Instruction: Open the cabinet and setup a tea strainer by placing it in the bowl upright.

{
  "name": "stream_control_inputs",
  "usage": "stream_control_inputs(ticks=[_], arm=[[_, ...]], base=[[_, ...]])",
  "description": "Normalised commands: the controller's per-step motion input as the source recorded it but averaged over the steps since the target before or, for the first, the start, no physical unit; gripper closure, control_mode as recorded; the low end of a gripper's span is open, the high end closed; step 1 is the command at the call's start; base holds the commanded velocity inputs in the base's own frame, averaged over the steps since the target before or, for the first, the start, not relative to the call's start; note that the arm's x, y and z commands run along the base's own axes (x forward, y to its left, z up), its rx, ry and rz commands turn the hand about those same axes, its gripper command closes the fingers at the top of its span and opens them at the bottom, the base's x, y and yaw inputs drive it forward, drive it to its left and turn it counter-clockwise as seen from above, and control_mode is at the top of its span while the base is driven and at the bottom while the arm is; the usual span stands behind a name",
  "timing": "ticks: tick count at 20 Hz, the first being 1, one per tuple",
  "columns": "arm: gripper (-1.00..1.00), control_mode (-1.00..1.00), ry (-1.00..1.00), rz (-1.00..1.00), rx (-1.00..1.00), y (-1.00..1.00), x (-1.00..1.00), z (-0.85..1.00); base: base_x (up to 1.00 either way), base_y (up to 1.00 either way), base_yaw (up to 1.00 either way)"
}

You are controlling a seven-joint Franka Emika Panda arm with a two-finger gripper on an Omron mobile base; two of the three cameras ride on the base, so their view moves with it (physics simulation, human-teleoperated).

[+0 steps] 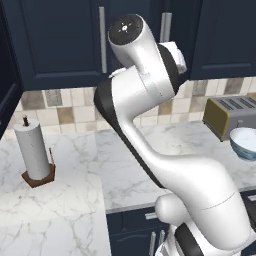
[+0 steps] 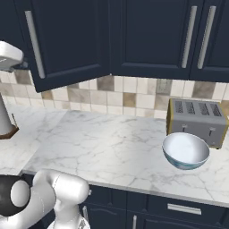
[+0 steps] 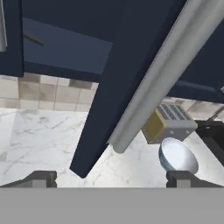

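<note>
Gripper [image 3: 111,178] jaws stand wide apart, nothing between them; both fingertips [image 3: 40,178] frame the lower end of the cabinet door's silver bar handle [image 3: 162,86], which sits just ahead and slightly right of centre. Handle's long axis runs away from the fingers, up toward the top right in the hand view, so the jaws straddle it crosswise. Cabinet door [image 3: 127,74] looks partly swung out. Beyond and below the handle: toaster [image 3: 168,123], then the bowl [image 3: 177,156] on the marble counter [image 3: 39,135], right of the fingers. Tea strainer: not made out; only a thin dark rod [image 3: 33,40] on the shelf inside, possibly its handle. Cabinet interior partly visible left of the door.
</note>
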Motion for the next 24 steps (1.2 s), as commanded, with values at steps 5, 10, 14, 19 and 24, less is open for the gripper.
stream_control_inputs(ticks=[5,10,14,19,24], arm=[[-1.0,-1.0,0.0,-0.04,0.04,-0.07,0.48,-0.07],[-1.0,-1.0,0.0,-0.19,0.0,0.02,0.34,-0.01],[-1.0,-1.0,0.0,-0.2,0.0,0.03,0.2,0.0],[-1.0,-1.0,0.0,-0.19,0.0,0.13,0.14,0.0],[-1.0,-1.0,-0.06,-0.18,-0.02,0.03,0.02,0.0]], base=[[0.0,0.0,0.0],[0.0,0.0,0.0],[0.0,0.0,0.0],[0.0,0.0,0.0],[0.0,0.0,0.0]])
